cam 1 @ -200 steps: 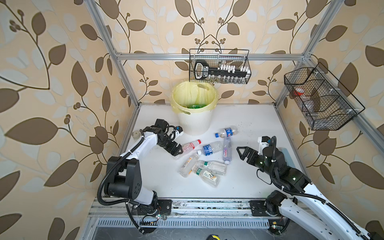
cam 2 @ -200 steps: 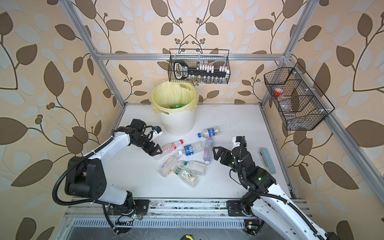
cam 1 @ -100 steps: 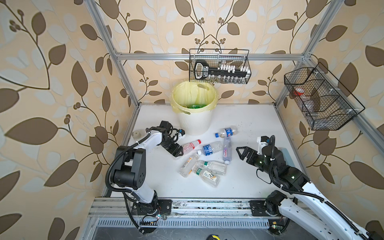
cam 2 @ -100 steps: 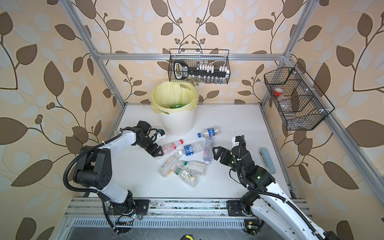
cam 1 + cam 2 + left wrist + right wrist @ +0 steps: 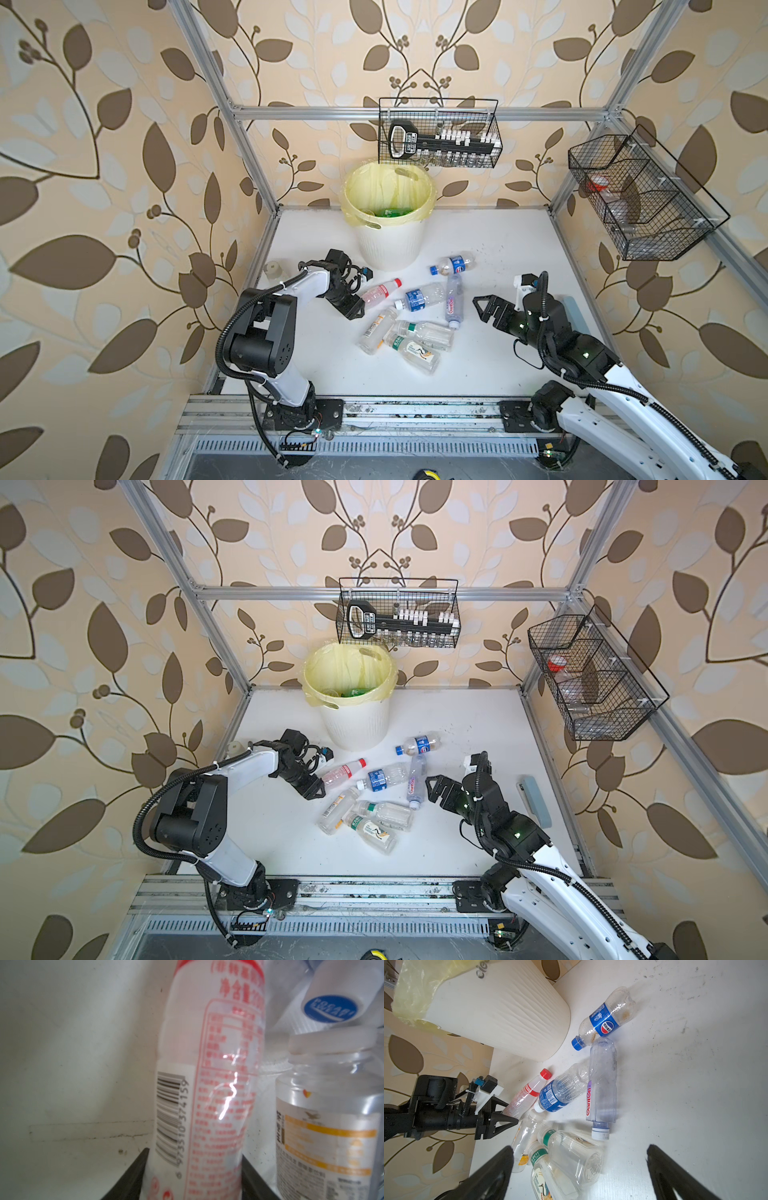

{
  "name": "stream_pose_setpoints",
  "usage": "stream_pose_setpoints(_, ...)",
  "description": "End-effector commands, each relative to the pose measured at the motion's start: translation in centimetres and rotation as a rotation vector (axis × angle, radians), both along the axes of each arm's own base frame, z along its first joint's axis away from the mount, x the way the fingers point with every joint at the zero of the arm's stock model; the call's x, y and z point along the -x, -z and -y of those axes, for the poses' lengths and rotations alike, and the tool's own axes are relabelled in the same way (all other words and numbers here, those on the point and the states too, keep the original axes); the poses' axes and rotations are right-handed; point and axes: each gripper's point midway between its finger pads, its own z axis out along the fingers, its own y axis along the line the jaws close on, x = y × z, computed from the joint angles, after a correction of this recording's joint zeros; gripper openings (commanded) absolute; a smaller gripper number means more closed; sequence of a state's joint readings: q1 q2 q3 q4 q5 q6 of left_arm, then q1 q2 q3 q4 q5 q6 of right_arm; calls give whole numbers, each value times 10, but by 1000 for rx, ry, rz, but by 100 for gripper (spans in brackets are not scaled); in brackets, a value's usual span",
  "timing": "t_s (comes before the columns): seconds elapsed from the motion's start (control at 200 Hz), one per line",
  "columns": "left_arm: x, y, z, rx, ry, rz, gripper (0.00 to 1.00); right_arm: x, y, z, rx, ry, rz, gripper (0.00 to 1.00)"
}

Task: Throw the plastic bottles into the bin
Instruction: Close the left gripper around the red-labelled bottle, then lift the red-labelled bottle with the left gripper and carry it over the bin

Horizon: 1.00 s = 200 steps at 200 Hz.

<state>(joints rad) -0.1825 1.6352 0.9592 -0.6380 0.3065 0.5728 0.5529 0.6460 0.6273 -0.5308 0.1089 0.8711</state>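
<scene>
The left gripper [image 5: 356,306] clamps the red-capped bottle [image 5: 380,290] by its base; the bottle lies on the tabletop [image 5: 507,249] toward the left edge, near the bin [image 5: 390,247]. The right gripper [image 5: 481,309] hangs spread and empty beside the other bottles [image 5: 420,297].

Back mesh basket [image 5: 440,116] and side mesh basket [image 5: 656,245] hang above the white table [image 5: 498,365].

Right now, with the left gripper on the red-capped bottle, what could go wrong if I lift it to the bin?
1. The left gripper grips the red-capped bottle at its base end, so it may swing or slip.
2. The blue-labelled bottle and orange-labelled bottle lie right beside it; lifting could roll them.
3. The bin stands tall and close; a low carry may hit its wall.
</scene>
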Motion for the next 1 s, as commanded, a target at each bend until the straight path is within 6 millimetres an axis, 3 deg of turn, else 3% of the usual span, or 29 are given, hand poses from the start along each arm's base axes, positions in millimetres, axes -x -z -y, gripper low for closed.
stream_pose_setpoints(0.0, 3, -8, 1, 11, -1, 17, 56, 2, 2, 6, 17, 17, -4, 100)
stream_pose_setpoints(0.245, 13, -28, -3, 17, -46, 66, 47, 5, 7, 11, 43, 27, -17, 100)
stream_pose_setpoints(0.51, 22, -63, -6, 39, -93, 137, 49, 5, 14, 13, 52, 38, -30, 100)
stream_pose_setpoints(0.805, 34, -72, -11, 35, -107, 172, 48, 7, 16, 13, 55, 29, -37, 100)
stream_pose_setpoints(0.995, 36, -90, -19, 14, -143, 233, 48, 10, 19, 14, 54, 30, -39, 100)
